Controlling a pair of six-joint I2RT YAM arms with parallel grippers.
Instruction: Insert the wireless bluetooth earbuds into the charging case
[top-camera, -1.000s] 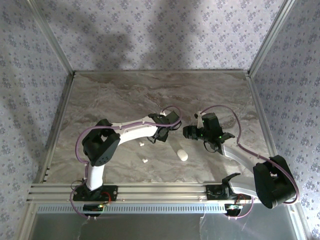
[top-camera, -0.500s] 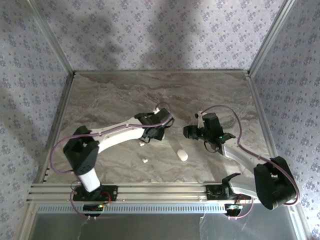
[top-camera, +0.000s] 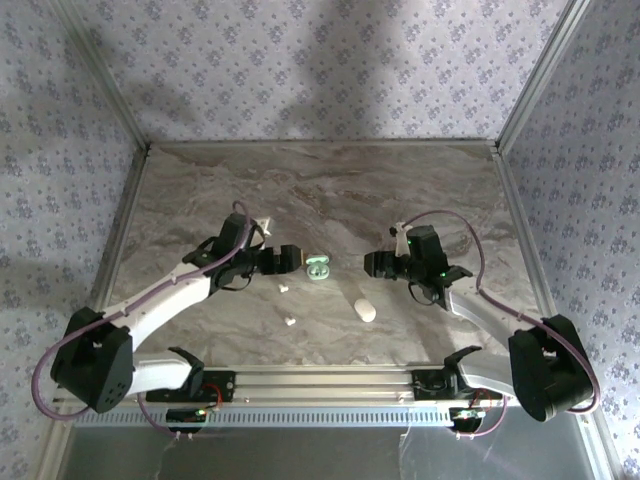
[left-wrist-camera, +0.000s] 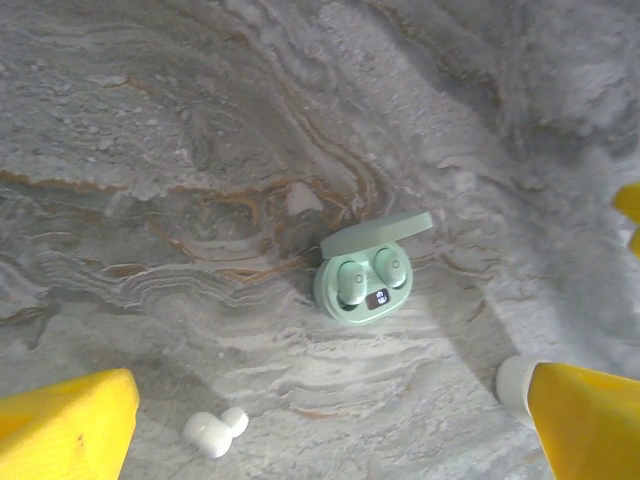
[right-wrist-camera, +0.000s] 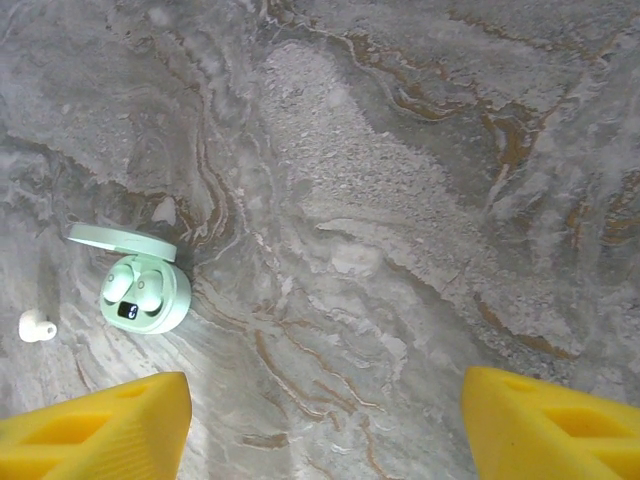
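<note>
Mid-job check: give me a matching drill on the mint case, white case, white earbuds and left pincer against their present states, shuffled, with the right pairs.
1. mint case
2. white case
3. white earbuds
4. left pincer

A. lying loose, outside any case
B. wide apart, holding nothing
C. lid raised
D. lid shut

Pairs: 1-C, 2-D, 3-A, 4-B

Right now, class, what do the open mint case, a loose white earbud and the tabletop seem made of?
Mint case: probably matte plastic, smooth with even colour. White earbud: likely glossy plastic, rounded and bright. Tabletop: veined grey-brown marble pattern; real stone or printed laminate, cannot tell.
</note>
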